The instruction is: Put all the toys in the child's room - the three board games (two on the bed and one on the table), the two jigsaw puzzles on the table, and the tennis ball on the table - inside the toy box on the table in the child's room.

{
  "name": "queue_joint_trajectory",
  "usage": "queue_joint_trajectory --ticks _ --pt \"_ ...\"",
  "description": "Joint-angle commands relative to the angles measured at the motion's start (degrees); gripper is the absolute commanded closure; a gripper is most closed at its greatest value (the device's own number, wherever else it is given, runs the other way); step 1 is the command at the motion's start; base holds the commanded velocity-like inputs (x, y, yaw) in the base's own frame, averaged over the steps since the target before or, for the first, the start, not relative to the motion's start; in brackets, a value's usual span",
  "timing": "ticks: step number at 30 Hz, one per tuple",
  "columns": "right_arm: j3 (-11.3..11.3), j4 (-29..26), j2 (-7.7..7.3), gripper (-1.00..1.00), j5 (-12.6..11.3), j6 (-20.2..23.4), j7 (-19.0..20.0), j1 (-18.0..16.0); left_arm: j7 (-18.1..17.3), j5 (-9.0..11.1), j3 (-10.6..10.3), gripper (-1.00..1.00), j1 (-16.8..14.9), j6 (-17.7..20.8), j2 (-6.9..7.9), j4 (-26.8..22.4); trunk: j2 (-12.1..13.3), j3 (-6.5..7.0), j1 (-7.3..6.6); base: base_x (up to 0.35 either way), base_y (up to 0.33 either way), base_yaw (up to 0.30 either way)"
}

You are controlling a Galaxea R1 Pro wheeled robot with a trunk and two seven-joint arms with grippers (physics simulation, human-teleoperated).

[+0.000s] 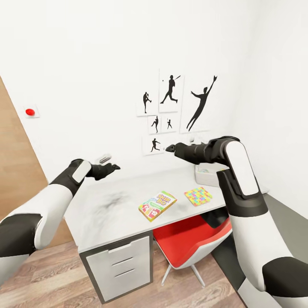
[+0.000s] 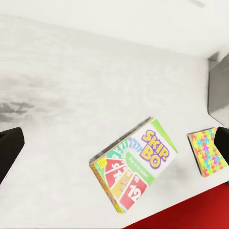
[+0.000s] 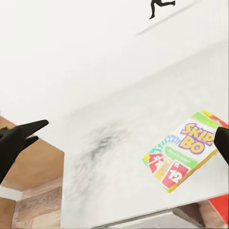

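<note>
Skip-Bo board game (image 1: 157, 205) flat on tabletop (image 1: 107, 214) beneath both empty, spread hands; stiff, likely light, best gripped across its short edges.

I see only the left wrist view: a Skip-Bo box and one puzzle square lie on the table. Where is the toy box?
Observer: In the head view, the toy box stands at the far right end of the table, by the wall, partly behind the right arm.
Operator: Does the right claw hold anything?
Observer: No. The right claw is open and empty, held in the air in front of the wall pictures.
Operator: What is the red thing at the table's edge?
Observer: A red chair pushed under the table, beside a drawer unit.
</note>
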Motion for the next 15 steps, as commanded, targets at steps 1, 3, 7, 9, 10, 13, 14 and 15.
queue_joint_trajectory --ticks 1,3,7,9,10,13,14,15 --pt "0.0 0.0 0.06 -1.00 -0.5 0.3 -2.1 -0.1 0.0 0.3 -0.3 -1.00 0.0 0.6 0.35 0.0 -0.1 -0.14 0.04 0.000 0.000 0.000" --pt "0.0 0.2 0.10 -1.00 -0.7 0.3 -4.6 -0.1 0.0 0.3 -0.3 -1.00 0.0 1.7 1.07 0.0 -0.1 -0.14 0.04 0.000 0.000 0.000" --pt "-0.1 1.3 0.71 -1.00 -0.7 0.4 -8.2 -0.1 -1.6 1.0 -0.1 -1.00 0.1 4.8 4.36 0.0 -0.1 -0.14 0.04 0.000 0.000 0.000" --pt "-0.2 2.3 1.07 -1.00 -0.7 0.4 -8.9 -0.1 -3.5 1.7 0.1 -1.00 0.1 5.7 5.86 0.1 -0.1 -0.14 0.04 0.000 0.000 0.000" --pt "-0.2 2.9 1.23 -1.00 -0.7 0.4 -9.2 -0.1 -4.7 2.1 0.2 -1.00 0.1 6.1 6.59 0.1 -0.1 -0.14 0.04 0.000 0.000 0.000" --pt "-0.2 5.6 1.97 -1.00 -0.7 0.5 -9.8 -0.2 -10.4 3.2 0.4 -1.00 0.6 7.9 9.60 0.1 -0.1 -0.14 0.04 0.000 0.000 0.000" --pt "-0.2 6.2 2.16 -1.00 -0.6 0.5 -10.0 -0.2 -12.0 3.3 0.4 -1.00 0.9 8.3 10.39 0.1 -0.1 -0.14 0.04 0.000 0.000 0.000" --pt "-0.2 6.8 2.36 -1.00 -0.6 0.5 -10.1 -0.3 -13.6 3.4 0.4 -1.00 1.2 8.8 11.21 0.1 -0.1 -0.14 0.04 0.000 0.000 0.000"
